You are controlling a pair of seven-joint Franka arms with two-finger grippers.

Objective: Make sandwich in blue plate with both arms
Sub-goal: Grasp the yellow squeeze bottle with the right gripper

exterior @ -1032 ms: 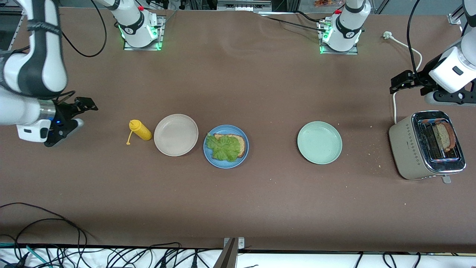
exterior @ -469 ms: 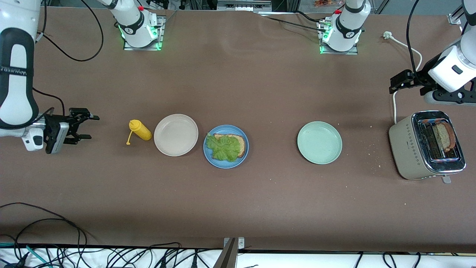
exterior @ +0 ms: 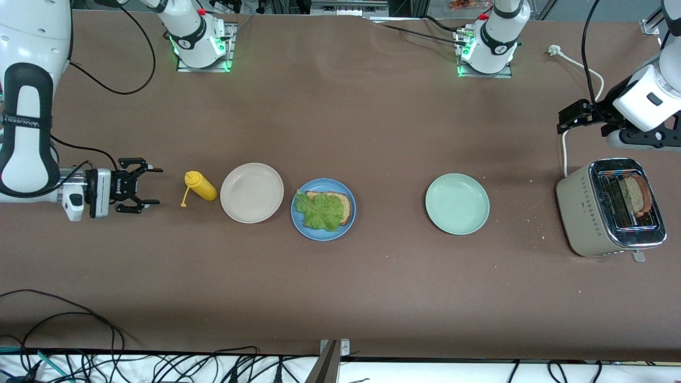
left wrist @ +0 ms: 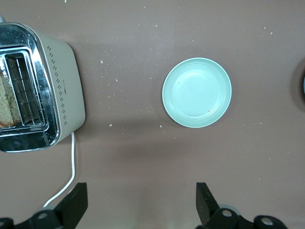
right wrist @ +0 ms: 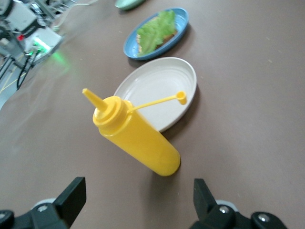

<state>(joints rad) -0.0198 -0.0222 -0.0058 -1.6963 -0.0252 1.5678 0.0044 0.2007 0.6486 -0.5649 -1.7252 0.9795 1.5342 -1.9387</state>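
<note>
The blue plate (exterior: 323, 234) holds one brown bread slice (exterior: 344, 205) with a green lettuce leaf (exterior: 320, 211) on top. A second bread slice (exterior: 637, 194) stands in a slot of the toaster (exterior: 585, 213). My right gripper (exterior: 152, 186) is open and empty, low over the table, its fingers pointing at a yellow squeeze bottle (exterior: 202, 186). The right wrist view shows the bottle (right wrist: 138, 136) just ahead of the open fingers (right wrist: 71, 198). My left gripper (exterior: 565, 121) is open and empty, up in the air over the table beside the toaster (left wrist: 62, 90).
A beige plate (exterior: 251, 213) lies between the bottle and the blue plate. A pale green plate (exterior: 457, 204) lies toward the left arm's end and shows in the left wrist view (left wrist: 197, 92). The toaster's white cord (exterior: 565, 154) runs toward the arm bases. Cables hang along the front edge.
My right arm has swung down and turned, bringing its open gripper level and closer to the yellow bottle. The left arm has barely moved.
</note>
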